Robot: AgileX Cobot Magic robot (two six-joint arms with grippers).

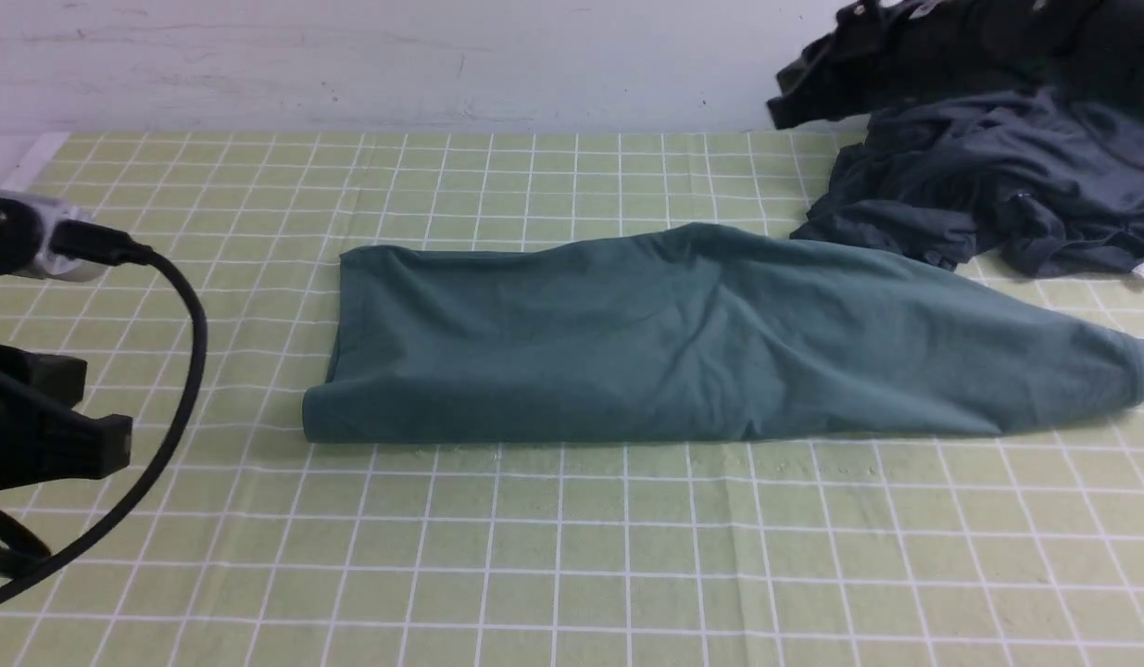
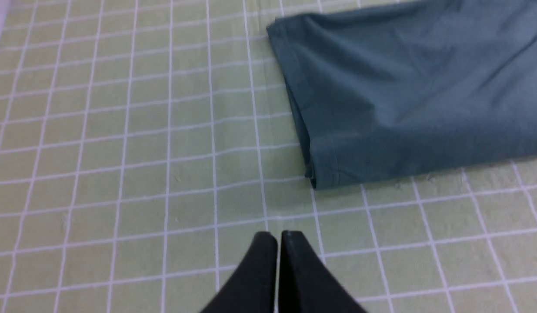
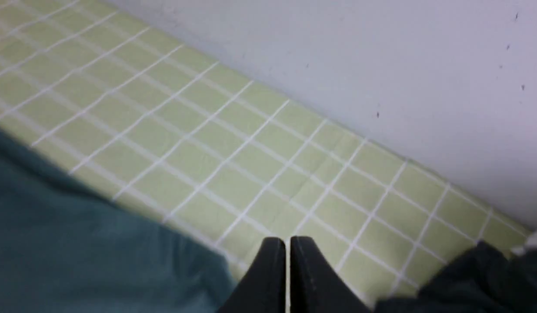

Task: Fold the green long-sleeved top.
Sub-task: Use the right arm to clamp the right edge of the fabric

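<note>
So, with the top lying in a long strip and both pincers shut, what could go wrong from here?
The dark clothes lie close behind the green top; a grasp there might drag them along. The left pincer is shut beside its layered end and may catch only the upper layer. The right end bulges, so folds may skew.

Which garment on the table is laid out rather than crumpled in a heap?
The green long-sleeved top, folded into a long strip mid-table; the dark grey garment and the black garment sit bunched in the far right corner.
</note>
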